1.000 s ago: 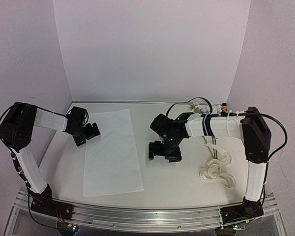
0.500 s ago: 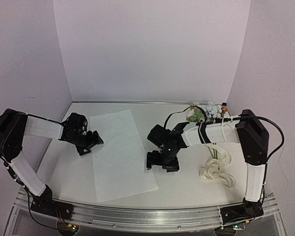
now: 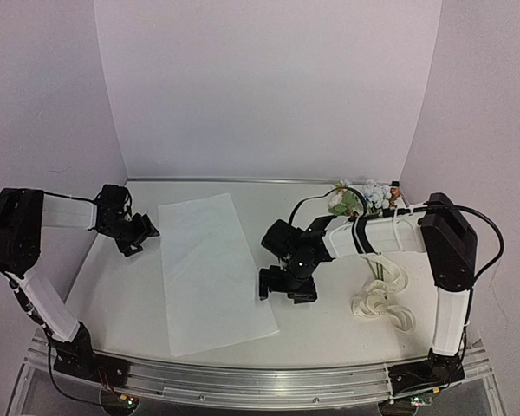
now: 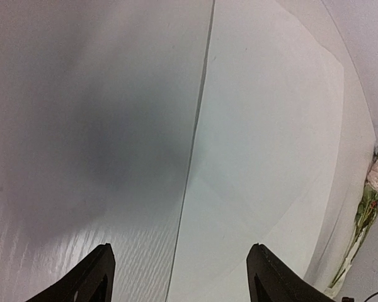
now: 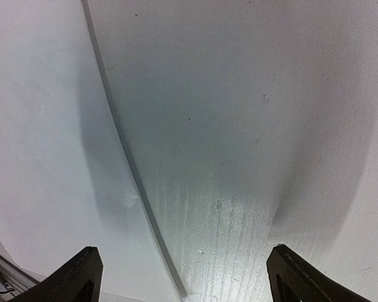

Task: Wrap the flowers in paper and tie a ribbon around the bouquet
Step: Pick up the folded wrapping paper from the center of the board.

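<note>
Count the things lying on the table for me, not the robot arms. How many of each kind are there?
paper: 1
flowers, one bunch: 1
ribbon: 1
Total: 3

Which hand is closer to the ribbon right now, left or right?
Right. The right hand is just right of the paper, a short gap of table from the ribbon; the left hand is on the paper's opposite side, farther away.
</note>
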You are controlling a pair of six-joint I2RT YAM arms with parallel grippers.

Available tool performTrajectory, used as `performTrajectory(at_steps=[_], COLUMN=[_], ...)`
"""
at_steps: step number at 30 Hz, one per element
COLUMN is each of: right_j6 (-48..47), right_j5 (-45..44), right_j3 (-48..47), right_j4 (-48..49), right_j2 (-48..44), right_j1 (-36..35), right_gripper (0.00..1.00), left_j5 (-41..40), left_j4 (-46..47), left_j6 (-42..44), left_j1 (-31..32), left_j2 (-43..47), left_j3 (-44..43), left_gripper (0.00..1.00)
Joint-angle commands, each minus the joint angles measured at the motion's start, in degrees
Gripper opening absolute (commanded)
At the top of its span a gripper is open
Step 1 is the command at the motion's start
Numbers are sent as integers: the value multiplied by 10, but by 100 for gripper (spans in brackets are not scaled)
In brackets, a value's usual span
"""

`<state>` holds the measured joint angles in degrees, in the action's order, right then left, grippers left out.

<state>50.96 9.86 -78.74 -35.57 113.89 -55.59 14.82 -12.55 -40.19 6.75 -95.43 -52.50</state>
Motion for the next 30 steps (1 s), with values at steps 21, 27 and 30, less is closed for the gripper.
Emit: performTrajectory(at_steps=[21,27,30], right_j6=[-2,47,74], right_j5=[57,80,90], right_j3=[29,75,99], right_j4=[51,106,137], right_j2=[-34,-48,-54], right_j1=[9,7,-1], right_gripper=[95,85,79], left_j5=[80,83,94], left_j4=[10,-29,-49], left_j6=[-76,-106,-119], left_j1=[46,84,98], left_j2=[115,199,241], left_j3=[104,162,190], left_gripper=[81,80,79])
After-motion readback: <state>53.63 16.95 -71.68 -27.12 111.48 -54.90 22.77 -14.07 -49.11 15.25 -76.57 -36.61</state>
